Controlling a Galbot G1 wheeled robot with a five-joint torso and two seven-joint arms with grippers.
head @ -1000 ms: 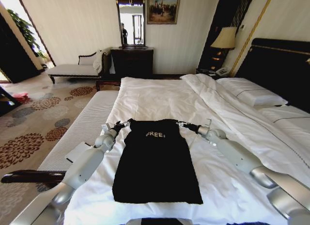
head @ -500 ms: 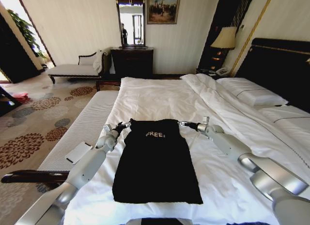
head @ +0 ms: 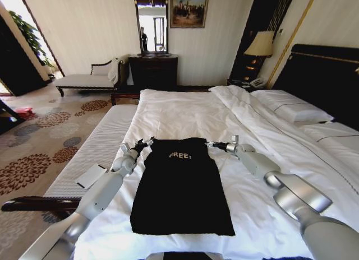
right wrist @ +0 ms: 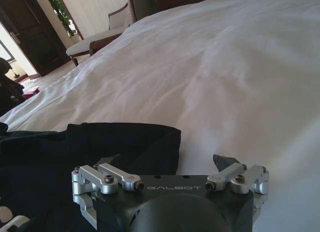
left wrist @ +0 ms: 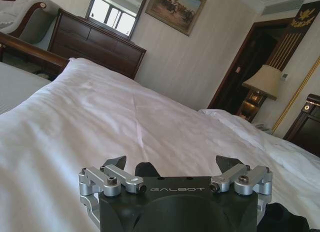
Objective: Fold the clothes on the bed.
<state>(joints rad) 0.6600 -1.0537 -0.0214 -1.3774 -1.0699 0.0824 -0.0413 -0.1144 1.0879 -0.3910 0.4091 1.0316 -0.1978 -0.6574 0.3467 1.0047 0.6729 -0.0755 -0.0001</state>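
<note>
My right arm has stretched further forward over the last second, bringing the right tool (head: 212,144) to the top's (head: 180,187) right shoulder, while the left tool (head: 145,143) holds at the left shoulder. Both tools are spread open, nothing gripped. The top lies flat on the bed (head: 185,111), unfolded; I judge the grasp is imminent.

a wide bed (head: 185,111) with white bedding and a dark headboard (head: 328,75) trimmed in gold on the robot's right. a black sleeveless top (head: 180,187) lies flat on the near part of the bedding, white "free!" lettering on the chest, its shoulders pointing away from the robot. a folded-back white duvet (head: 263,122) and two white pillows (head: 291,108) lie toward the headboard.
</note>
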